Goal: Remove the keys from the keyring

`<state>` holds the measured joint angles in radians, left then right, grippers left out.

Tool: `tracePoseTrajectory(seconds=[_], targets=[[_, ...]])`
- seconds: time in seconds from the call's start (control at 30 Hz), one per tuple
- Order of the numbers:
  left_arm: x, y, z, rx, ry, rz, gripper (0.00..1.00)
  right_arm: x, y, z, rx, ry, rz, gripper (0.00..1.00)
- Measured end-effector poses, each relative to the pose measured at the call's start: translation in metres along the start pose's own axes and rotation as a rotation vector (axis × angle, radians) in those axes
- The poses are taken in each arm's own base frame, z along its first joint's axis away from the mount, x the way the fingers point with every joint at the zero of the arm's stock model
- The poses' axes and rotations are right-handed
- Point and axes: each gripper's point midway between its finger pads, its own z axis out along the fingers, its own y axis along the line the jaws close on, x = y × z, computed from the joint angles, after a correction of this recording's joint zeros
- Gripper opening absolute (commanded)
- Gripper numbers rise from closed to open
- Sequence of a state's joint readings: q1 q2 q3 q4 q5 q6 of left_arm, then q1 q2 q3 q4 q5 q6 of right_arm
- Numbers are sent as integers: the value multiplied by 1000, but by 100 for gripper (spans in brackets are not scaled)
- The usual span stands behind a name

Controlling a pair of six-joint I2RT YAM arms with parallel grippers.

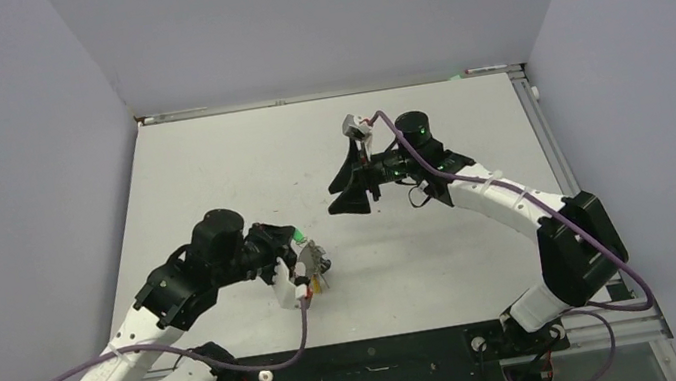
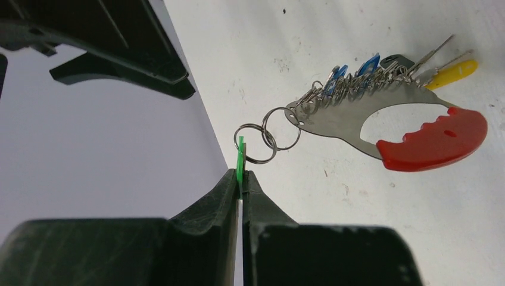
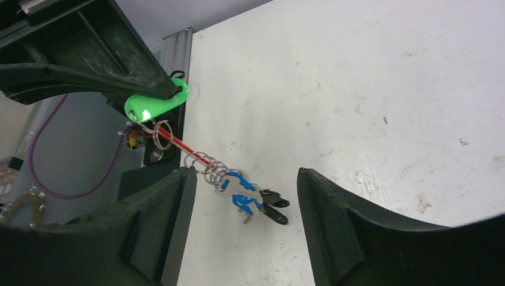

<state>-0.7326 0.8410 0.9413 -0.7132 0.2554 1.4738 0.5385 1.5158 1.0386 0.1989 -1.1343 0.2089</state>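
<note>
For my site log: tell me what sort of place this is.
Most likely a robotics lab test cell: a white table boxed in by plain lilac walls, the left arm and right arm bolted at its near edge, and purple cables trailing from them.

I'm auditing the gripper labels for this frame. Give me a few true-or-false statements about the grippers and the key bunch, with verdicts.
1. The left gripper is shut on the green tag. True.
2. The right gripper clamps the keyring. False: its jaws stand wide open and touch nothing.
3. The keyring has a red grip. True.
4. The yellow key lies alone, far from the bunch. False: it sits with the blue keys at the keyring's edge.
5. Two split rings link the green tag to the keyring. True.
</note>
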Motion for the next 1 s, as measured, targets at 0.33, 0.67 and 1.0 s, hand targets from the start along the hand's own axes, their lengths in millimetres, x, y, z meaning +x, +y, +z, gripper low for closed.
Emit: tracePoseTrajectory(seconds=[0.33, 0.67, 1.0], targets=[[-20, -46, -1, 29, -121, 263, 0, 45, -1, 46, -32, 123, -49, 63], [-31, -72, -2, 46, -179, 393, 0, 93, 40, 82, -178, 234, -33, 64], [-31, -73, 0, 53, -183, 404, 0, 126, 63, 94, -279, 307, -4, 63]])
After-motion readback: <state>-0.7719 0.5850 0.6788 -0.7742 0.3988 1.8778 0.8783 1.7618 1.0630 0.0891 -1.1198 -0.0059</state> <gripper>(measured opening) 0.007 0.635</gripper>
